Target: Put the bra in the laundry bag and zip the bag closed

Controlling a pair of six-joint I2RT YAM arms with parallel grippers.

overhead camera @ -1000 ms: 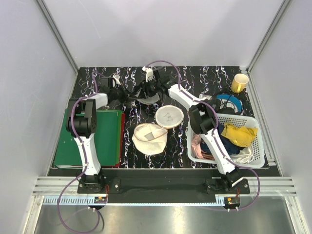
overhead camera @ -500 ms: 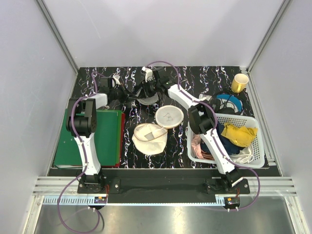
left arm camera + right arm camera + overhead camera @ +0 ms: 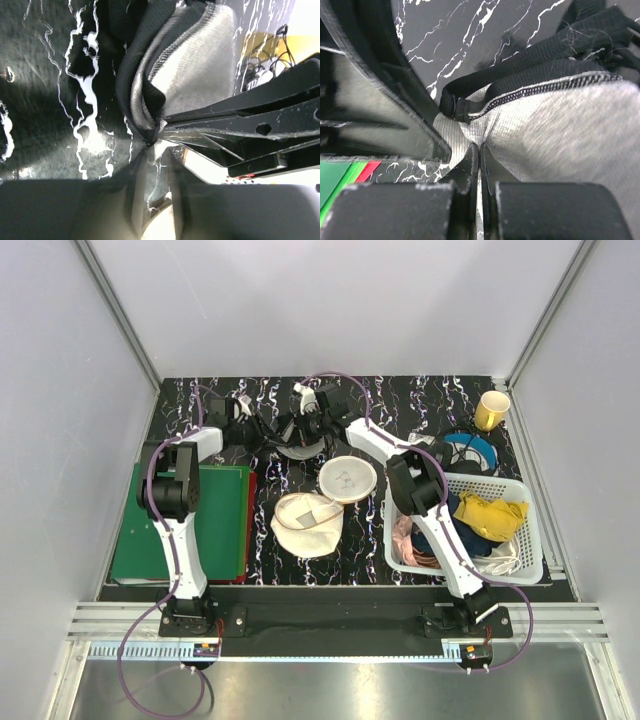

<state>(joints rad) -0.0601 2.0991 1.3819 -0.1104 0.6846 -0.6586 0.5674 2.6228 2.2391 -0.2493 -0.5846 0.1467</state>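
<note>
The bra (image 3: 302, 444), grey with black straps, lies at the back middle of the table between both grippers. My right gripper (image 3: 297, 428) is shut on a pinch of the grey fabric (image 3: 560, 125) just below a strap joint; its jaws (image 3: 480, 147) meet with cloth between them. My left gripper (image 3: 264, 429) is open, its fingers (image 3: 131, 190) apart with the marble top showing between them, tips just short of the bra's corner (image 3: 195, 65). The laundry bag (image 3: 305, 525) lies open mid-table, its lid (image 3: 347, 479) showing a small black mark.
A white lattice basket (image 3: 525, 502) of clothes stands at the right. A yellow cup (image 3: 492, 410) and a blue tape roll (image 3: 470, 450) sit at the back right. A green board (image 3: 190, 525) covers the table's left side.
My right gripper has closed on the bra's grey fabric. My left gripper, shut before, has opened and let go of the bra's corner.
</note>
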